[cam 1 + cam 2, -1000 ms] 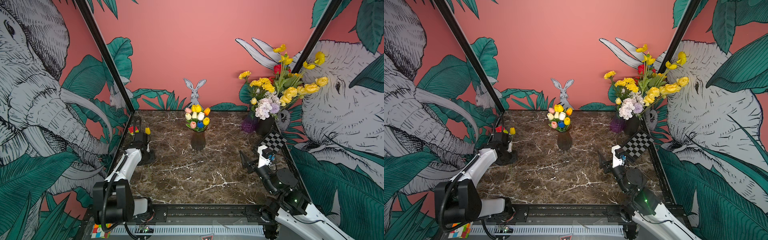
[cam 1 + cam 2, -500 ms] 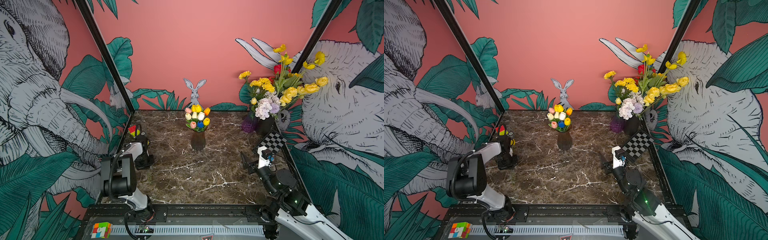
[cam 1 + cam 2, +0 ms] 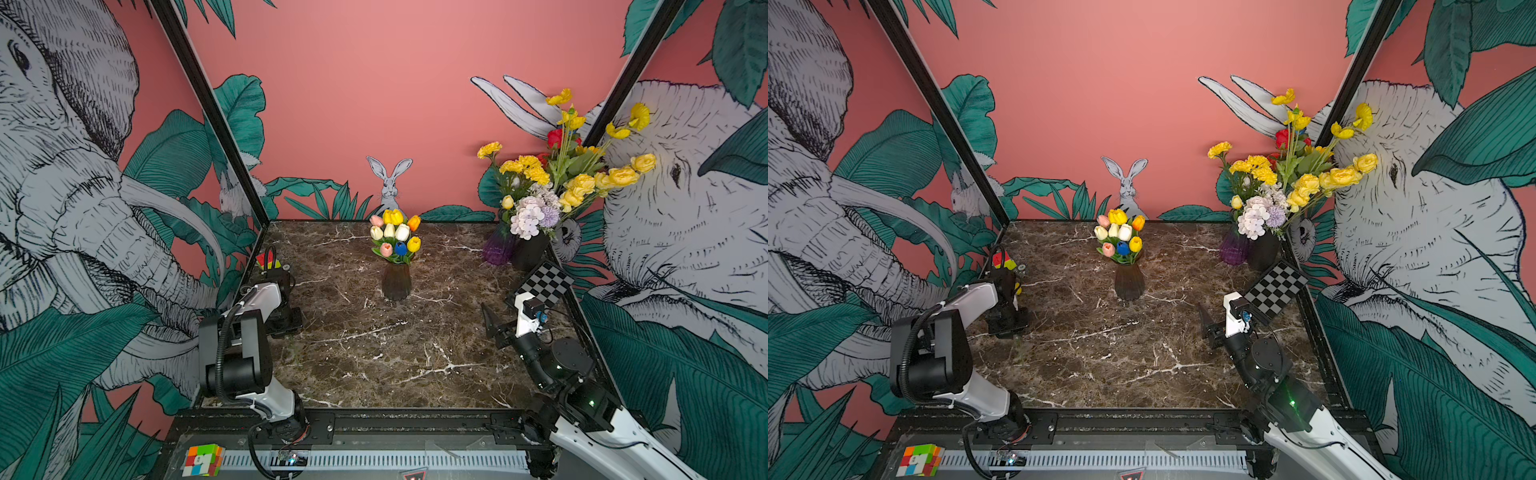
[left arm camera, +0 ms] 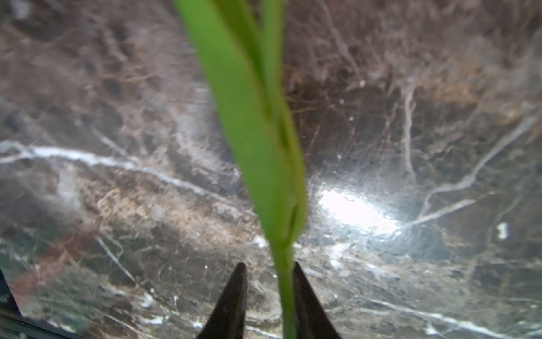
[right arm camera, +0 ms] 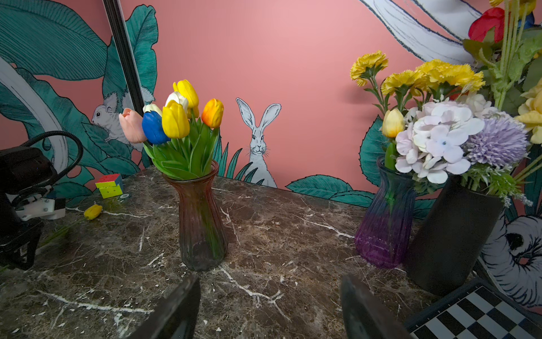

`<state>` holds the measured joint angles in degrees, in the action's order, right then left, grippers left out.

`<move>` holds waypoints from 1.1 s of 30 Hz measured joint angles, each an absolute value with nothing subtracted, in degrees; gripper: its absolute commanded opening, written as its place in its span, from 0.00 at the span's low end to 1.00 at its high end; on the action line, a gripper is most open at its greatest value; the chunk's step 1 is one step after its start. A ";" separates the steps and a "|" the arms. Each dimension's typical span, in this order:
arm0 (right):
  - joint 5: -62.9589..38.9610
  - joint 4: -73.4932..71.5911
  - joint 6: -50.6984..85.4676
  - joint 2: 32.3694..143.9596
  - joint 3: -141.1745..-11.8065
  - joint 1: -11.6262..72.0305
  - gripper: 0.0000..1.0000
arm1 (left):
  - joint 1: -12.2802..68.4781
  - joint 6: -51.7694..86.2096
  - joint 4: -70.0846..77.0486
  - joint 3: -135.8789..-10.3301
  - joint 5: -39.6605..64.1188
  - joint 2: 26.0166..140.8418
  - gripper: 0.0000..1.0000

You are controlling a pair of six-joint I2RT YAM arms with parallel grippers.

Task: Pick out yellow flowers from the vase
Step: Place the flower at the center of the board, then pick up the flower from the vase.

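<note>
A dark glass vase [image 3: 396, 280] [image 5: 202, 223] stands mid-table, holding mixed tulips, among them yellow flowers [image 3: 392, 216] [image 5: 175, 119]. One more yellow tulip [image 5: 93, 212] lies on the marble at the far left. Its green stem [image 4: 284, 287] runs between the parted fingers of my left gripper [image 4: 268, 264] [image 3: 1007, 324], touching one finger with a gap to the other. That gripper points down at the table's left side. My right gripper [image 5: 269, 290] [image 3: 492, 322] hovers open and empty, well above the table at the right, facing the vase.
At the back right stand a purple vase [image 3: 496, 249] with one yellow tulip and a black vase [image 3: 528, 251] with a large mixed bouquet. A checkerboard [image 3: 544, 284] leans at the right edge. A colour cube [image 3: 268, 262] sits at the far left, another [image 3: 202, 459] on the front rail.
The left arm has moved down, its elbow now in over the table's left front. Its jaws have parted from the stem they were shut on. The right arm has barely moved.
</note>
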<state>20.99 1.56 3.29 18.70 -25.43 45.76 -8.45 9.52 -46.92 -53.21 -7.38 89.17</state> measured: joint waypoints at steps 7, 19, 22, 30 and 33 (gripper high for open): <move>15.31 0.97 4.14 28.32 -26.33 45.76 0.71 | -7.55 9.65 -45.36 -53.08 -8.64 71.66 0.55; 1.13 -15.46 7.97 53.89 -33.61 45.76 0.45 | -3.40 9.13 -35.09 -47.81 8.12 49.58 0.65; -0.82 -20.23 8.34 58.59 -36.16 45.76 0.37 | -3.31 9.52 -32.77 -46.70 12.05 44.82 0.65; -0.38 -31.07 7.64 70.41 -42.02 45.76 0.27 | -3.22 11.11 -29.39 -45.28 16.47 38.48 0.65; 0.56 -32.16 6.83 73.76 -44.27 45.76 0.25 | -3.11 11.49 -28.91 -45.06 17.19 37.80 0.65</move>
<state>0.56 -32.16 6.83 73.76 -44.27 45.76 -3.11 11.49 -28.91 -45.06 17.19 37.80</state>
